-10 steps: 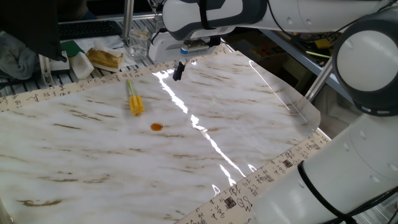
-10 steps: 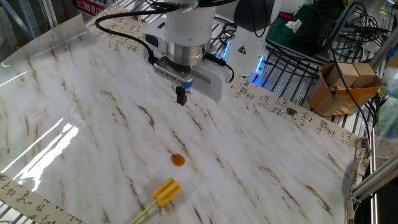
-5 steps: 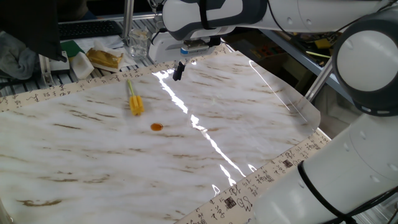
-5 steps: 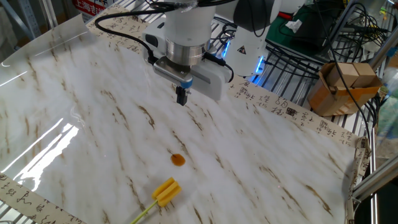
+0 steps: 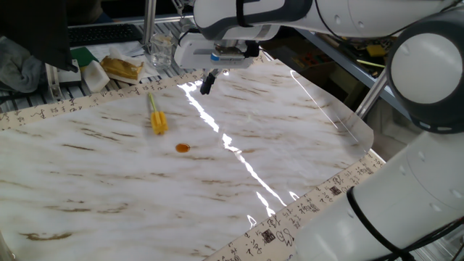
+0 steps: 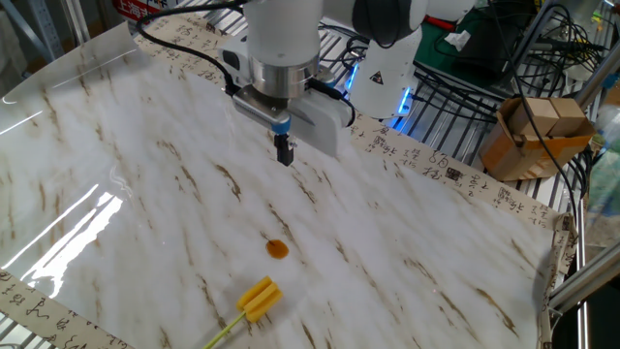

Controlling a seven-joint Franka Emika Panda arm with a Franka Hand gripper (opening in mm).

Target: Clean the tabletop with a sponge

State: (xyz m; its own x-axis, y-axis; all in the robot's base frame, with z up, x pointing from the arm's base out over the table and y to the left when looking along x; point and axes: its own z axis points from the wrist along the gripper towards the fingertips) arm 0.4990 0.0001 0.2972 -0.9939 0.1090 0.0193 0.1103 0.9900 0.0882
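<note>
White robot arm with its black-fingered end effector (image 5: 206, 83) (image 6: 284, 152) still at the same height above the glossy marble-pattern table (image 5: 239, 145) (image 6: 174, 174), wrist shifted a little sideways

**Worktop and what lies on it**

I see the worktop (image 5: 290, 130) as a glossy white marble-pattern sheet with brown streaks, bordered by a beige strip printed with black characters. Taking the round orange stain (image 5: 183, 148) as my landmark: the sponge (image 5: 157, 116) lies flat on the surface near it, apart from it, yellow-orange head toward the stain and thin pale stick handle pointing away. In the other fixed view the stain (image 6: 278, 249) sits mid-sheet, with the sponge (image 6: 254, 302) just beyond it toward the near printed edge. Bright glare streaks run across the worktop (image 6: 116, 145) beside the stain.
</note>
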